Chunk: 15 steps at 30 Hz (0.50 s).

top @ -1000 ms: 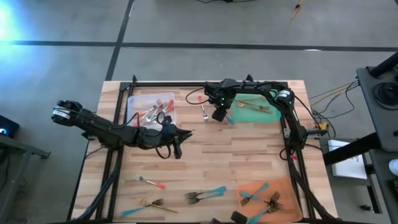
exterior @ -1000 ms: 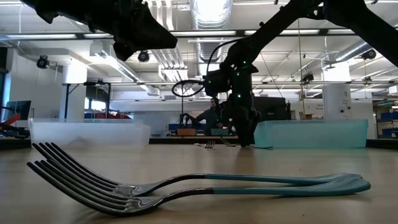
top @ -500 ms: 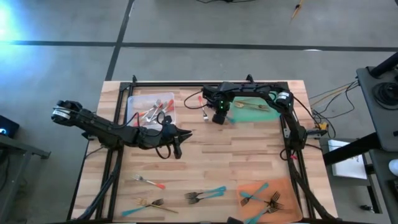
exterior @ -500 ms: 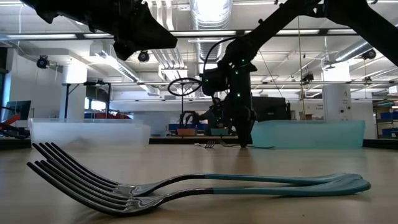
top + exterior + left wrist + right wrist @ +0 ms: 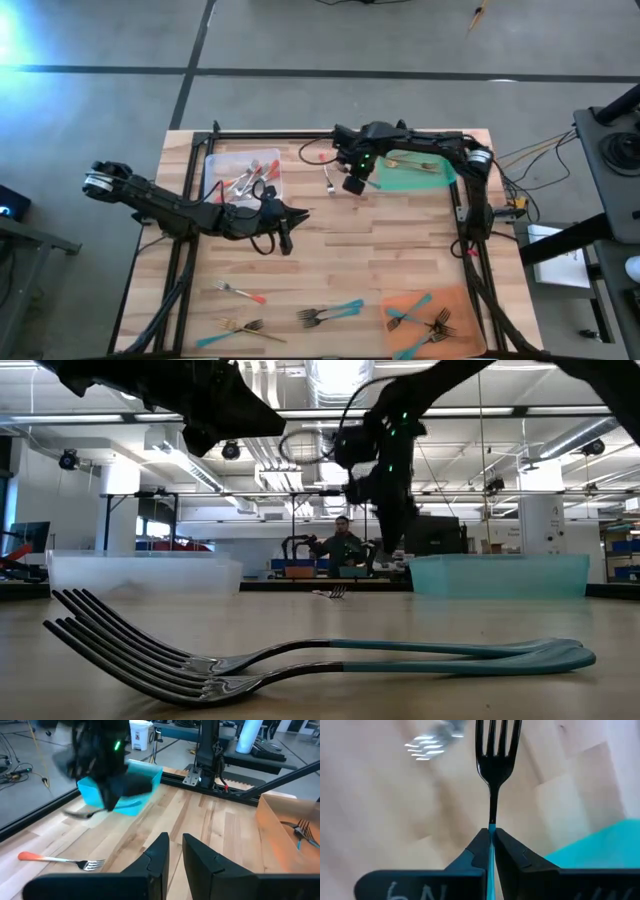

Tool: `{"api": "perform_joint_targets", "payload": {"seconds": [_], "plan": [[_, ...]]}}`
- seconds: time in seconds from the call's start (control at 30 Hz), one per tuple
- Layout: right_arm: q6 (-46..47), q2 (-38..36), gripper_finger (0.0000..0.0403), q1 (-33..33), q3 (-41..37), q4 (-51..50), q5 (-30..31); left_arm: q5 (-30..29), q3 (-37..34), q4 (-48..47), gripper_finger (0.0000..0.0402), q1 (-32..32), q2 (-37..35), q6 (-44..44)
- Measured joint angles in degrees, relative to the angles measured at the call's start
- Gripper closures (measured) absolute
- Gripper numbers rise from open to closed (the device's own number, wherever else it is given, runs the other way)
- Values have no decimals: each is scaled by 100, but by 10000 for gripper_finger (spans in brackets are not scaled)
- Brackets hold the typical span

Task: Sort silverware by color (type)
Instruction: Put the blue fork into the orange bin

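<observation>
- The right gripper (image 5: 352, 184) hung above the far middle of the table (image 5: 400, 250), just left of the green tray (image 5: 415, 175) at the far right.
- Its fingers (image 5: 479, 851) were shut on a teal-handled fork (image 5: 494, 760); the wrist view showed the teal handle pinched between them and the dark metal head sticking out to one side.
- The fork's long axis ran crosswise to the gripper's own reach, tines pointing out to one side, so the fork lay roughly level.
- In the low view the right gripper (image 5: 385, 490) sat clear of the tabletop, so the fork looked lifted, not resting.
- Other teal pieces lay in the orange tray (image 5: 460, 305) at the near right, well apart from the held fork, toward the near side and somewhat right.
- My judgement: the coming move turned on that near-right direction, and the right arm was the one placed for it, already holding the fork on that side of the table.
- A red-handled fork (image 5: 318, 157) lay on the wood just left of the right gripper, its tines toward the near side.
- The left gripper (image 5: 283, 237) waited over the left middle of the table, near side of the clear tray (image 5: 213, 165); its fingers (image 5: 155, 857) stood almost together with nothing between them.
</observation>
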Motion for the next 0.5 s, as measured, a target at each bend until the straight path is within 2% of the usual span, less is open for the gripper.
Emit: {"api": "perform_joint_targets", "payload": {"seconds": [0.17,0.23,0.37,0.5], "plan": [[334,-940,393,296,4,-887,-1140,0,6,-4,365,0,0,-89],[609,-1301,393,631,-36,-1155,-1347,2,6,-2,365,0,0,-157],[1393,-2047,393,1771,-226,-1280,-1398,-86,6,-2,365,0,0,-198],[2363,-2563,393,3262,-560,-962,-1156,-345,6,31,364,0,0,-260]]}}
